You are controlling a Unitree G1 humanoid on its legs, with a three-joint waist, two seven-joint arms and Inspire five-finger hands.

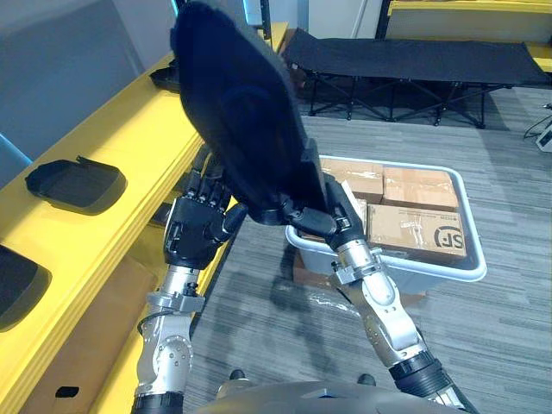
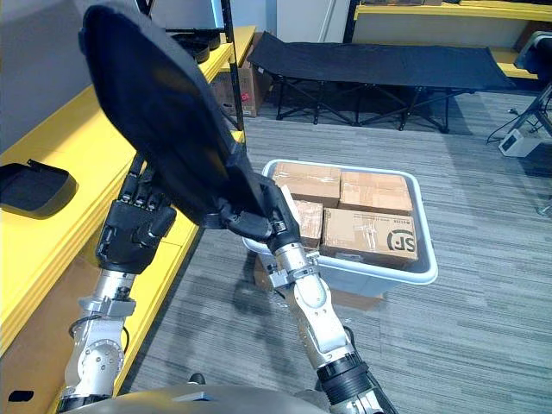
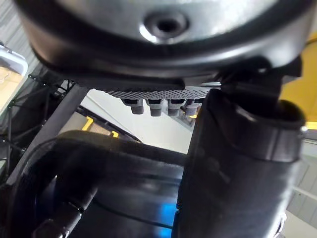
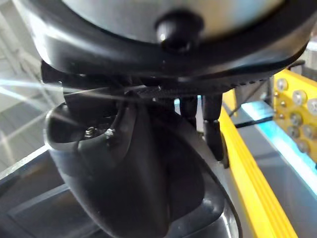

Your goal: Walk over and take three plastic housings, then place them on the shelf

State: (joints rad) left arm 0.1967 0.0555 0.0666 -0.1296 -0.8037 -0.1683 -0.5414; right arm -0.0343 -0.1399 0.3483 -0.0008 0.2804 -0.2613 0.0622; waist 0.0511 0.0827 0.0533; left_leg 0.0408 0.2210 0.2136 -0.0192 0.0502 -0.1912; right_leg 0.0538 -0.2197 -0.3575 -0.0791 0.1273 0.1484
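Black housing (image 1: pixel 241 112) is up in the air, tilted, right beside the yellow shelf (image 1: pixel 138 147) but not on it yet. The right hand (image 1: pixel 321 217) is curled tight round its lower edge, on the side away from the shelf, and that grip looks solid. The left hand (image 1: pixel 191 231) is open beside the housing on the shelf side; it's not holding it yet. On the shelf top a placed housing (image 1: pixel 76 183) already lies flat, w/ another dark shell (image 1: pixel 13 289) nearer the robot along the same top. So approx two down and this looks like no. three, tho that's a guess. Left to do: swing it over the shelf, lower, let go. Away from the shelf, a grey bin (image 1: pixel 448 272) of cardboard boxes (image 1: pixel 418 226) sits on the floor.
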